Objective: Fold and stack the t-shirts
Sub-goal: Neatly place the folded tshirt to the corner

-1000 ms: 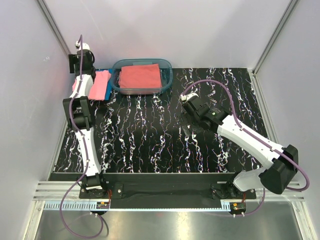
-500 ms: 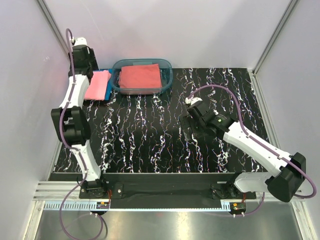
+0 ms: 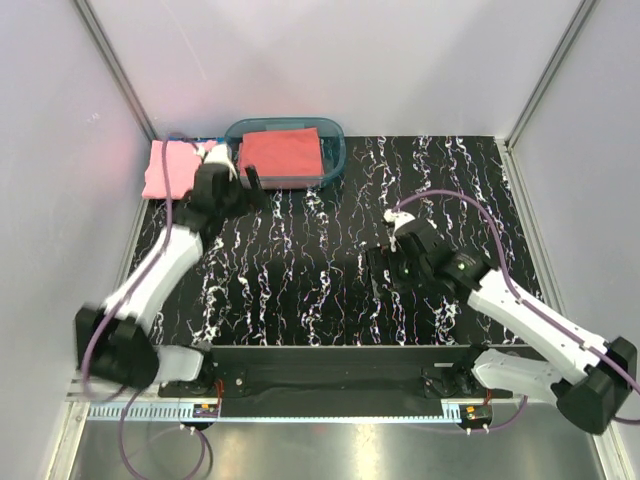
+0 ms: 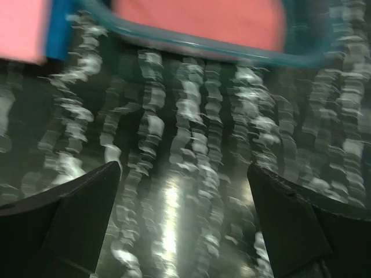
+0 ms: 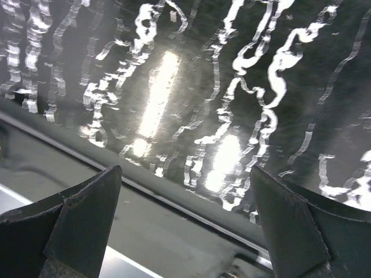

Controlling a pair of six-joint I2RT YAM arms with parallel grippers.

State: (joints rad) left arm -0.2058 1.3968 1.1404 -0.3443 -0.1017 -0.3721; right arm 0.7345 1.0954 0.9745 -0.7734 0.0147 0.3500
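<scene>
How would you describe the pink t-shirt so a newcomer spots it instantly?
Start at the black marbled table and go to its far-left corner, just left of the clear bluish tub. The pink t-shirt lies folded there; it is paler than the coral-red t-shirt and, unlike that one, sits outside the tub.

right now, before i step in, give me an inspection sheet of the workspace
surface: black marbled table, middle bare
job's things: pink shirt folded at the far left corner, blue shirt showing at its edge; red shirt folded in the tub
clutter: tub at the far edge, nothing else seen
grippers: left pincer open, empty, near the tub; right pincer open, empty, over bare table
cables: purple cables loop off each arm, no snag seen
surroundings: plain white walls, metal frame posts
</scene>
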